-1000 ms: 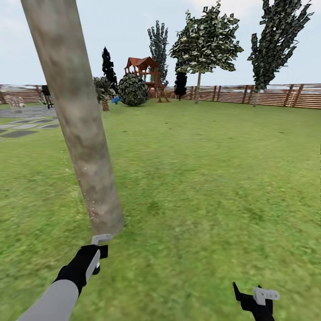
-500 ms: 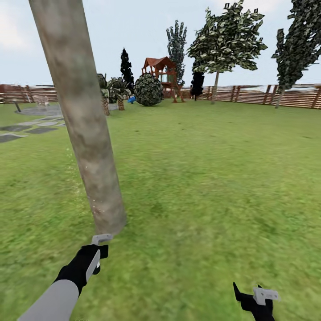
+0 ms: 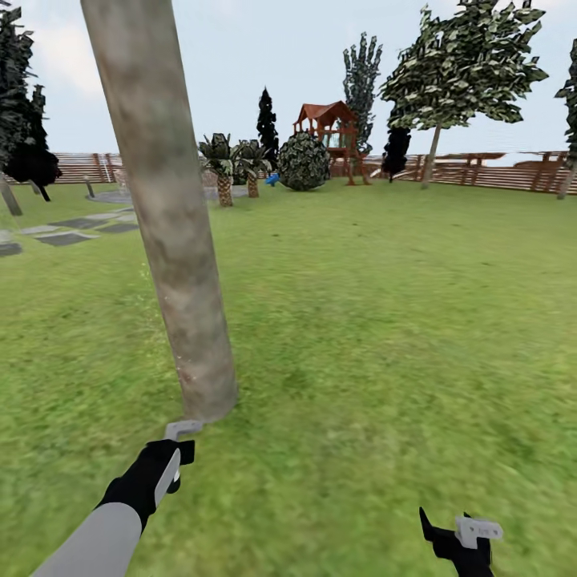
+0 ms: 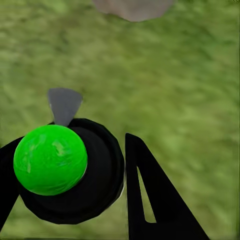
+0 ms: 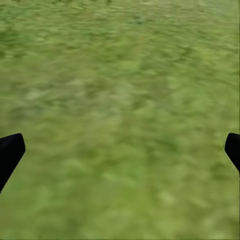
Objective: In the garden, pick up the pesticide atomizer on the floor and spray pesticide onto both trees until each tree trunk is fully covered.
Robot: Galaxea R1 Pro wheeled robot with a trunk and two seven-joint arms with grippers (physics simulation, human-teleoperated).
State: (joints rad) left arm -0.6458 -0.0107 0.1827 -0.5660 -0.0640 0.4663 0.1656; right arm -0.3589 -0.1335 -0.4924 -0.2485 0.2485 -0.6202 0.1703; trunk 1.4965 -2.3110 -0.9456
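Note:
A thick mottled grey-brown tree trunk (image 3: 172, 240) rises from the grass close in front of me, left of centre. My left gripper (image 3: 178, 449) sits just short of the trunk's base. In the left wrist view it is shut on the pesticide atomizer (image 4: 70, 170), a round black body with a bright green cap and a grey nozzle pointing toward the trunk base (image 4: 132, 6). A few faint pale specks cling to the lower trunk. A second tree (image 3: 461, 72) stands far off by the fence. My right gripper (image 3: 461, 537) hangs low at the right, open over bare grass (image 5: 120, 100).
Lawn stretches ahead to a brown slat fence (image 3: 497, 172). Grey stepping stones (image 3: 68, 236) lie at the far left. A round bush (image 3: 303, 162), small palm-like plants (image 3: 224, 164) and a red-roofed play tower (image 3: 328, 132) stand at the back.
The whole view has swung left, so the trunk and background have slid right in the picture. Both arms keep the same pose, the left still shut on the atomizer.

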